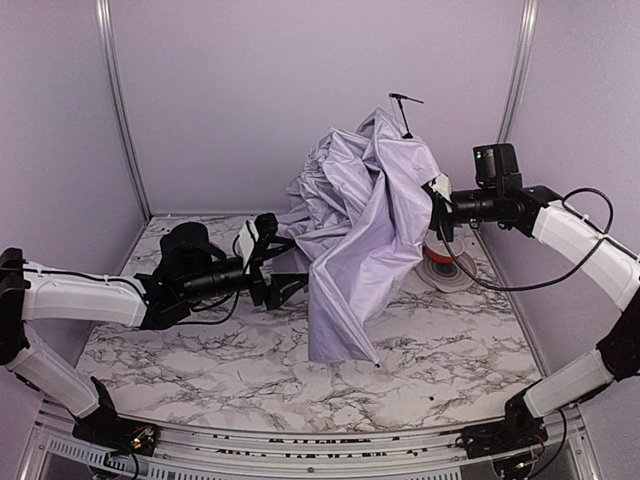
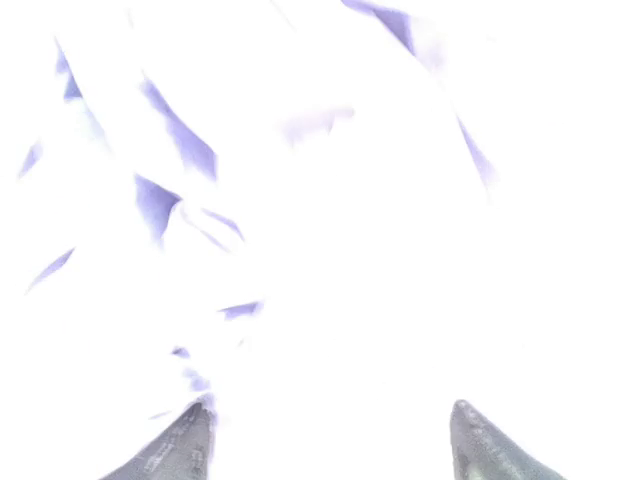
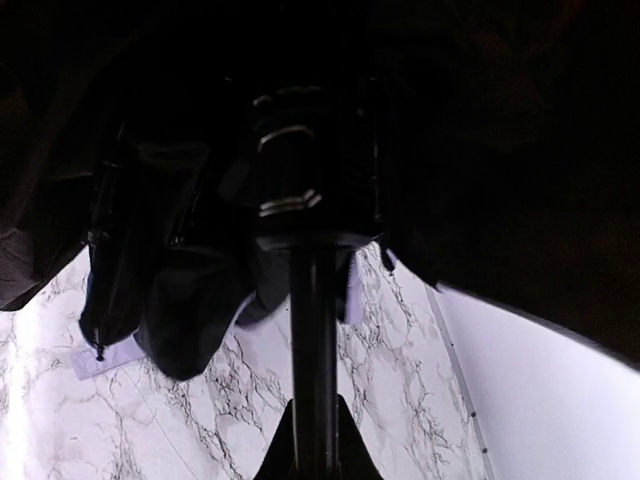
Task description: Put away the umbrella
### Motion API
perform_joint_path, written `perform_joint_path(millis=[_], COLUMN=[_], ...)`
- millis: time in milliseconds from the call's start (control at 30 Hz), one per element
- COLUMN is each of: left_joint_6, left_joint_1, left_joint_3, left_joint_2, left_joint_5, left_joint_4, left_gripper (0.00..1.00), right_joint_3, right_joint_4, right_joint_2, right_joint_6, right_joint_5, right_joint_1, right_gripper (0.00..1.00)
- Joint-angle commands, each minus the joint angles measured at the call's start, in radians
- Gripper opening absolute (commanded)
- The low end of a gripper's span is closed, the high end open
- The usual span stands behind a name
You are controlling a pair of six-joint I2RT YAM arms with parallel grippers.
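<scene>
Umbrella (image 1: pixel 365 215) was pinched by its black shaft (image 3: pixel 312 330) in my R gripper (image 1: pixel 437 195). Per the wrist cam the jaws were closed tight on it, holding it up above the table's (image 1: pixel 200 360) right-of-centre part. L gripper (image 1: pixel 285 265) was spread wide w/ nothing betw. its fingers (image 2: pixel 180 445), tips right at the fabric above the table's left-centre. That wrist cam was blown out white, so I couldn't tell if it touched.

Progress, my read: early-to-mid. Canopy was down, not spread, but nowhere near tidy, w/ no gathering, wrapping or strapping done. I saw no sleeve or storage spot on the table. Bunching the folds, securing them and stowing it were all left, i.e. most of the job.

Looks: shiny pale lavender cloth hung in loose crumpled folds, and one long flap draped down w/ its tip reaching the table's middle. Black lining and ribs were bunched round the shaft underneath. One thin black rod end (image 1: pixel 405 100) poked up at the top.
</scene>
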Motion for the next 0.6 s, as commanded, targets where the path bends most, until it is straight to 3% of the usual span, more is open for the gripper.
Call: perform_joint_path(millis=[0, 167, 200, 433, 500, 567], left_joint_6=[0.135, 0.239, 0.249, 0.333, 0.342, 0.329], left_joint_1=[0.044, 0.124, 0.138, 0.205, 0.204, 0.203], left_joint_3=[-0.048, -0.137, -0.142, -0.046, -0.001, 0.036], left_joint_2=[-0.171, -0.352, -0.360, -0.253, -0.207, -0.169], left_joint_5=[0.039, 0.095, 0.047, -0.158, -0.143, -0.096], left_joint_4=[-0.209, -0.363, -0.365, -0.344, -0.342, -0.339], left_gripper=[0.92, 0.99, 0.99, 0.97, 0.93, 0.82], right_joint_3=[0.016, 0.041, 0.051, 0.117, 0.117, 0.110], right_joint_4=[0.028, -0.058, -0.071, -0.202, -0.203, -0.191], right_joint_2=[-0.064, -0.068, -0.066, -0.046, -0.047, -0.052], right_joint_6=[-0.052, -0.126, -0.133, -0.202, -0.199, -0.188], right_joint_5=[-0.126, -0.152, -0.173, -0.263, -0.277, -0.280], right_joint_1=[-0.009, -0.011, -0.011, -0.009, -0.005, 0.009], right_gripper=[0.00, 0.00, 0.00, 0.00, 0.00, 0.00])
